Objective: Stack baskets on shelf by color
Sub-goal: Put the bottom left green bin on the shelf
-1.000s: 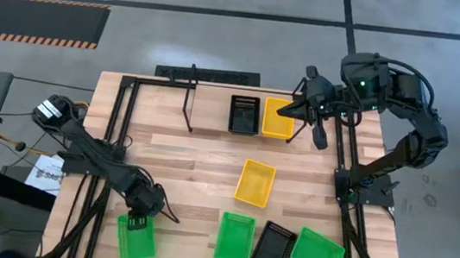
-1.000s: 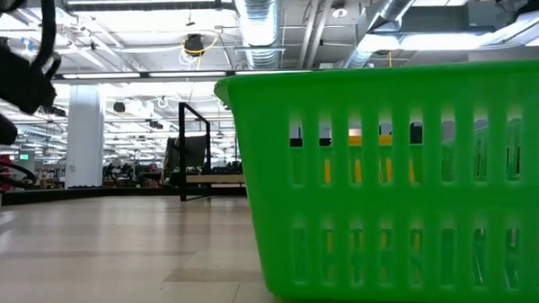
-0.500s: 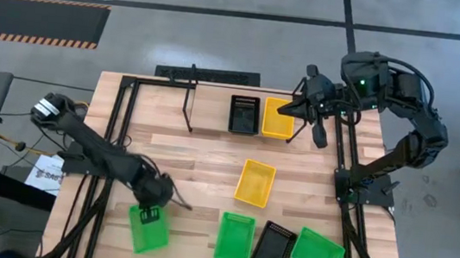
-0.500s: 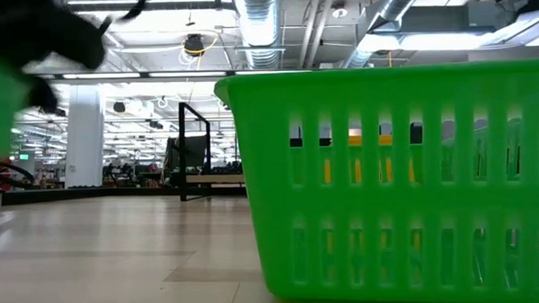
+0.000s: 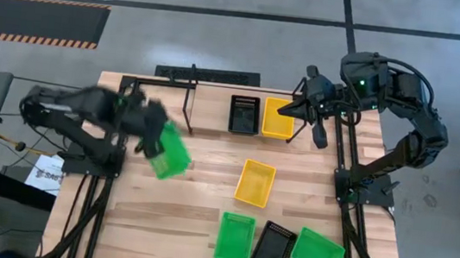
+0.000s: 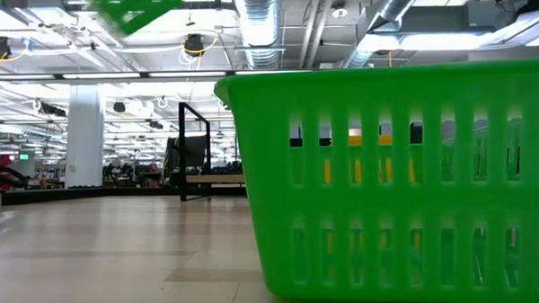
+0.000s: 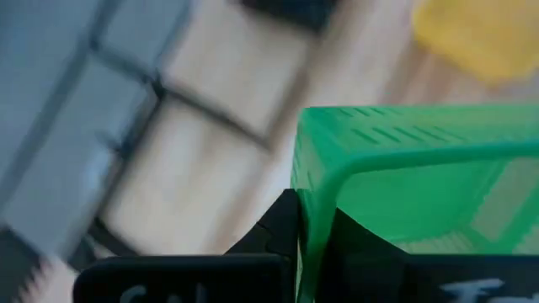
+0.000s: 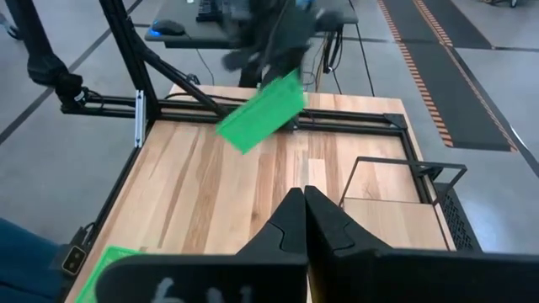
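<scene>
We carry a green perforated plastic basket pinched by its rim in the left gripper, aloft and tilted, with the low black wire shelf just beyond it, far-right; the right gripper, pressed together, waits at the shelf's right end.

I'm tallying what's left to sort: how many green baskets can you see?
3. One is held in the air by the left gripper over the table's left side; two lie at the near edge, either side of a black basket: and. No others are visible.
</scene>
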{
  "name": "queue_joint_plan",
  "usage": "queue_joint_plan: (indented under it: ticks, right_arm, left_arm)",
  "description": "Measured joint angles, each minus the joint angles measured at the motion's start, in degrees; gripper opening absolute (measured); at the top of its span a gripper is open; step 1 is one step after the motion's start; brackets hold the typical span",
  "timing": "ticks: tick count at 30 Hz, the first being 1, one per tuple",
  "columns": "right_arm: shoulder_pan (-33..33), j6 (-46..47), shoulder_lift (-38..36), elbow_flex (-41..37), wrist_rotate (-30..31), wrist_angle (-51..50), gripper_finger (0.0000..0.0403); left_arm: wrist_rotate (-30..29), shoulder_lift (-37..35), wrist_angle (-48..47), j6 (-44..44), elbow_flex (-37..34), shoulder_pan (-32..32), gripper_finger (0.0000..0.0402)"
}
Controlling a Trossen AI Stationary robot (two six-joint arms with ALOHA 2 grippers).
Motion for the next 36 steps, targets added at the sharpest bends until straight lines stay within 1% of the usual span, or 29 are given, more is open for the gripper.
queue_joint_plan:
  ticks: [4, 6, 7, 9, 12, 13, 14, 16, 18, 20, 24, 26, 32, 36]
  right_arm:
    - [0.0, 0.0, -0.3, 0.0, 0.0, 0.6, 0.0006]
    - [0.0, 0.2, -0.8, 0.0, 0.0, 0.7, 0.0006]
    - [0.0, 0.6, -1.0, 0.1, 0.0, 0.9, 0.0006]
    - [0.0, 1.1, -1.5, 0.0, 0.0, 0.8, 0.0006]
    - [0.0, 1.1, -2.2, 0.0, 0.0, 1.2, 0.0006]
    - [0.0, 1.1, -2.4, 0.0, 0.0, 1.2, 0.0006]
    - [0.0, 1.1, -2.7, 0.0, 0.0, 1.4, 0.0006]
    - [0.0, 1.3, -3.2, 0.0, 0.0, 1.2, 0.0006]
    - [0.0, 2.0, -3.3, 0.0, 0.0, 1.3, 0.0006]
    - [0.0, 2.7, -3.7, 0.0, 0.0, 0.6, 0.0006]
    - [0.0, 3.5, -4.2, 0.0, 0.1, -0.3, 0.0006]
    - [0.0, 3.5, -4.2, 0.0, 0.1, -0.7, 0.0006]
    - [0.0, 3.5, -4.2, 0.0, 0.1, -2.4, 0.0006]
    - [0.0, 3.5, -4.1, 0.0, 0.1, -2.6, 0.0006]
  left_arm:
    - [-0.9, 4.8, 4.0, 18.9, 12.6, 10.5, 0.0000]
    - [-0.2, 8.7, 3.7, 26.5, 18.5, 16.0, 0.0000]
    - [1.1, 10.7, 4.0, 30.4, 21.2, 18.7, 0.0000]
    - [7.1, 14.8, 4.2, 37.8, 26.2, 24.0, 0.0000]
    - [20.0, 21.3, 5.2, 48.3, 32.1, 30.1, 0.0000]
    - [22.7, 23.7, 5.3, 51.1, 33.5, 31.4, 0.0000]
    - [24.3, 26.0, 5.4, 53.7, 35.0, 32.3, 0.0000]
    - [25.0, 30.5, 5.1, 57.9, 37.5, 33.9, 0.0000]
    - [25.1, 34.6, 4.6, 60.6, 39.2, 34.8, 0.0000]
    - [25.0, 37.8, 3.3, 62.4, 38.5, 35.8, 0.0000]
    - [25.0, 44.4, 0.0, 63.1, 38.3, 37.7, 0.0000]
    - [25.1, 46.8, 0.4, 63.2, 38.3, 38.5, 0.0000]
    - [25.7, 50.6, 4.3, 64.9, 38.3, 39.0, 0.0000]
    - [25.9, 52.1, 4.9, 64.9, 38.3, 40.1, 0.0000]
